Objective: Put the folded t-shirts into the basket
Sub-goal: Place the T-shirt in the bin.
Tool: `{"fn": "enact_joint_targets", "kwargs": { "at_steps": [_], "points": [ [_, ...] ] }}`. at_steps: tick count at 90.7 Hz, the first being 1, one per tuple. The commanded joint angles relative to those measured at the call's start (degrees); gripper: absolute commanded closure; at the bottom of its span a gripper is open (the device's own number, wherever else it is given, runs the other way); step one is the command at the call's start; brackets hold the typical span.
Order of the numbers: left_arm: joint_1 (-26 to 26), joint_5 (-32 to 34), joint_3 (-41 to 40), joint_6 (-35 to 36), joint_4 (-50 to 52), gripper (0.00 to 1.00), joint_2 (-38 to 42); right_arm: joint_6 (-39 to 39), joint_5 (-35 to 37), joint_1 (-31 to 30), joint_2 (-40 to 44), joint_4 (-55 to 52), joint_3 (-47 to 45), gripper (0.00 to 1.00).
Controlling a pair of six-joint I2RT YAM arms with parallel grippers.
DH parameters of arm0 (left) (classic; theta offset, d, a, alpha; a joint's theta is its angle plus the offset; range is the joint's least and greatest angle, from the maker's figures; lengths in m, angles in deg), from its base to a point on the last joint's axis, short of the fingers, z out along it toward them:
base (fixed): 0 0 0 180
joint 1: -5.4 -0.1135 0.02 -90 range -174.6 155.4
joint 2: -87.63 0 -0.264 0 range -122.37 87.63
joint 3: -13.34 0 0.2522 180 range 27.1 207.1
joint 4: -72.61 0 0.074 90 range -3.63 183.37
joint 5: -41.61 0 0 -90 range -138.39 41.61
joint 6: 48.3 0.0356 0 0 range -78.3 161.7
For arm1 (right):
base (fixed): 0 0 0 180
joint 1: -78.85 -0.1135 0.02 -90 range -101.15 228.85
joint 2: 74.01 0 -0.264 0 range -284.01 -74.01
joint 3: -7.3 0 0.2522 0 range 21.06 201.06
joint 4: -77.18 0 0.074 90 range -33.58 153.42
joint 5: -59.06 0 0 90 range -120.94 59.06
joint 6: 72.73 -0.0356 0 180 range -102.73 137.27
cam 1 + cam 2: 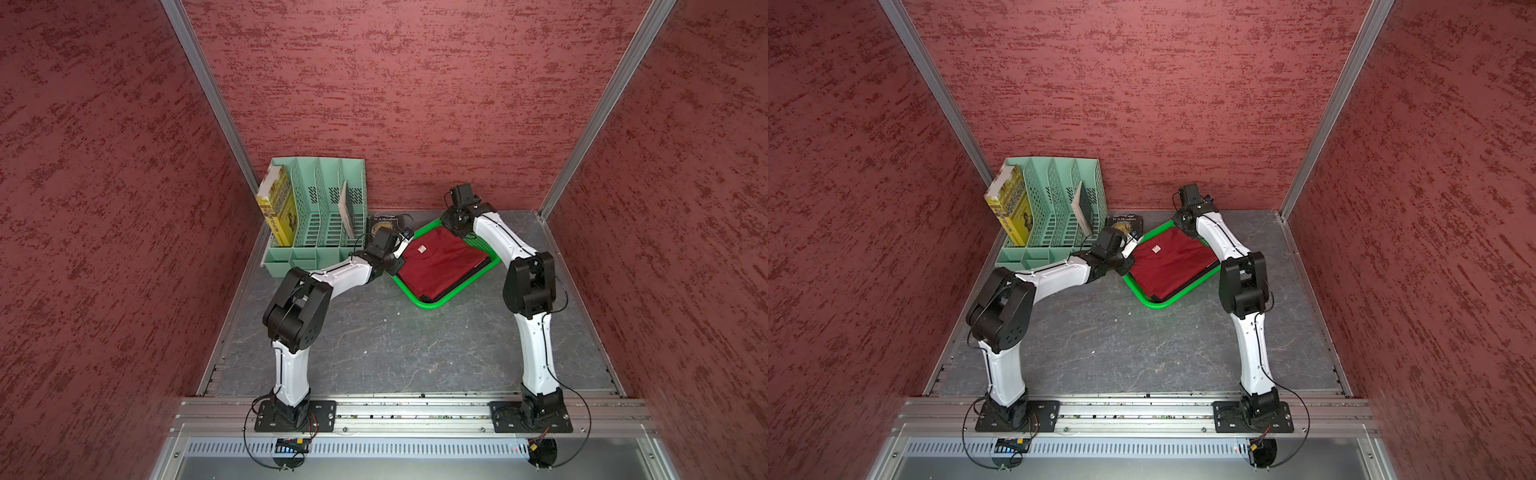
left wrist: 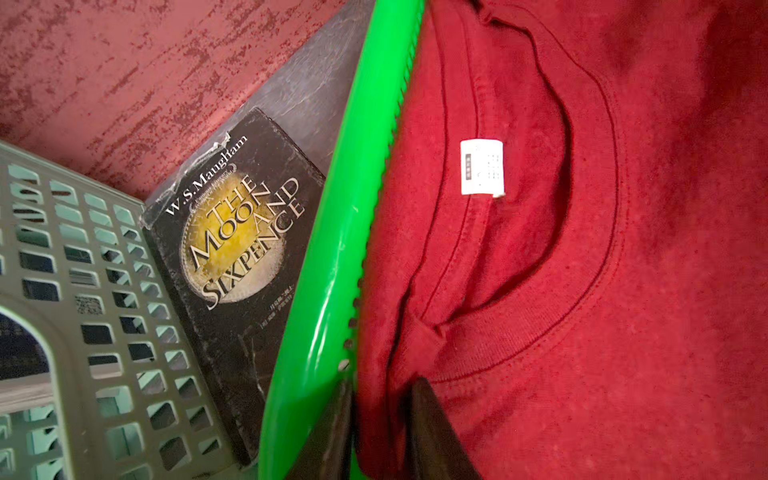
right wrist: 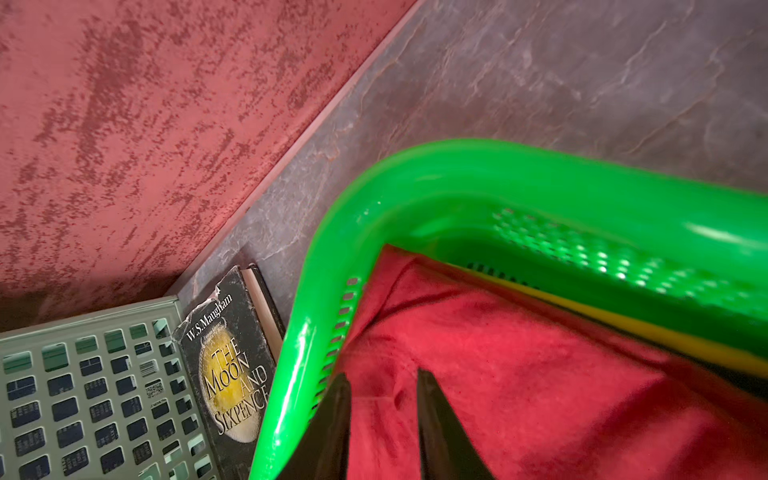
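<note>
Folded t-shirts, lying stacked inside the bright-green basket. Sitting at about 1 o'clock from the middle of the grey marbled tabletop, turned cornerwise, nearest corner pointing to 6 o'clock. Showing on top: the dark red t-shirt, its white neck label facing up. Peeking out beneath along the 4 o'clock side in a top view, as a dark edge only: the black t-shirt. Showing in the right wrist view as a thin strip beside the basket's wall: the mustard-yellow t-shirt.

Reaching in over the basket's 9 o'clock rim: the left gripper, jaws standing parted, with a fold of the red cloth showing in the gap. Reaching in at the 12 o'clock corner: the right gripper, jaws likewise parted, hanging over the red cloth. Touching it or not, cannot tell.

Lying flat just beside the 10 o'clock rim: a black paperback, "The Moon and Sixpence". Standing farther off at 10 o'clock, against the red textured wall: a mint-green file organizer, holding a yellow book upright in its 9 o'clock end slot and a thin book leaning in another.
</note>
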Motion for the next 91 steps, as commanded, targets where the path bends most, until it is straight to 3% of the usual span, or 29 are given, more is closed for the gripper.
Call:
{"fn": "enact_joint_targets", "kwargs": {
  "at_steps": [1,7,17,26,37,41,47,51,68,91],
  "points": [
    [-0.05,0.54,1.27,0.72,-0.16,0.48,-0.66,2.42,-0.39,0.7,3.73,0.66,-1.2,0.66],
    [0.78,-0.29,0.02,0.3,-1.05,0.4,0.74,4.56,-0.03,0.65,5.38,-1.05,-1.55,0.65],
    [3.91,-0.74,-2.88,0.2,-1.97,0.4,5.58,11.33,-1.31,0.7,9.13,-2.26,-4.73,0.64],
    [7.12,-5.17,-4.93,-2.12,-2.56,0.42,10.54,19.28,-5.29,0.7,11.18,-6.91,-6.53,0.62],
    [9.04,-16.69,-3.63,-2.03,0.04,0.51,9.35,26.93,-7.4,0.7,11.28,-15.43,-7.94,0.63],
    [9.12,-20.78,-2.76,-1.51,1.27,0.59,7.68,28.75,-7.29,0.7,10.83,-18.71,-7.84,0.63],
    [9.84,-23.96,-1.94,-0.98,2.19,0.68,5.62,30.05,-5.22,0.72,10.36,-22.98,-7.77,0.64],
    [10.33,-24.86,-2.11,-0.52,1.85,0.69,4.59,31.06,-4.09,0.77,10.25,-24.47,-8.03,0.65],
    [11.46,-26.19,-2.49,-1.73,0.18,0.73,-0.54,34.26,-3.34,2.04,7.68,-28.04,-6.97,0.77],
    [12.34,-13.28,1.61,-5.39,11.66,0.83,-6.2,35.25,0.85,4.02,2.6,-29.56,-8.77,0.95]
  ]
}}
